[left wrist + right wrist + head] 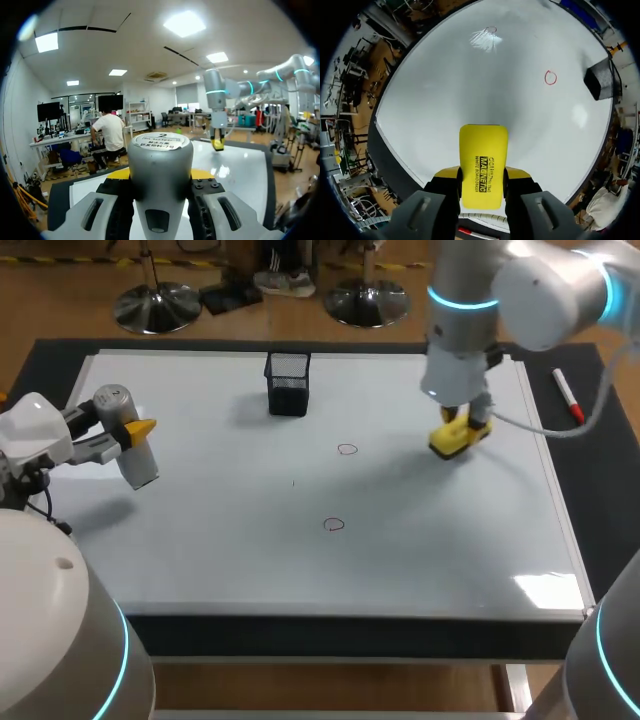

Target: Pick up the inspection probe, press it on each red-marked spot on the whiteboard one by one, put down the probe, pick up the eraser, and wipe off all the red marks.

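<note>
My right gripper (482, 175) grips the yellow eraser (483, 150) over the whiteboard (230, 550); my left gripper (161, 175) grips the grey probe (160, 150). I see two red marks (347, 449) on it.

A round white label (160, 141) on the top end of the probe (161, 180) bears one large black digit above a line of characters too small to read. Two lines of black capital lettering run along the yellow eraser (483, 150). The whiteboard (220, 540) carries a hand-drawn red ring (347, 449) and a second ring (334, 525) nearer its front edge.
</note>
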